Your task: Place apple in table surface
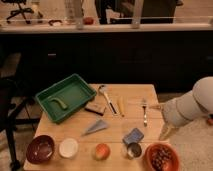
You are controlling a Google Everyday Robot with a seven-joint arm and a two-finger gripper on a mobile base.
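Note:
The apple, small, round and orange-red, rests on the table surface near its front edge, between a white bowl and a small metal cup. My gripper hangs at the table's right edge on the end of the white arm. It is open, with one tan finger pointing down and the other reaching left toward the fork. Nothing is between the fingers. The gripper is well to the right of the apple and apart from it.
A green tray holding a green item sits at the back left. A spoon, utensils and a fork lie mid-table. Near the front are a grey wedge, a blue packet, a dark red bowl and an orange-brown bowl of dark reddish bits.

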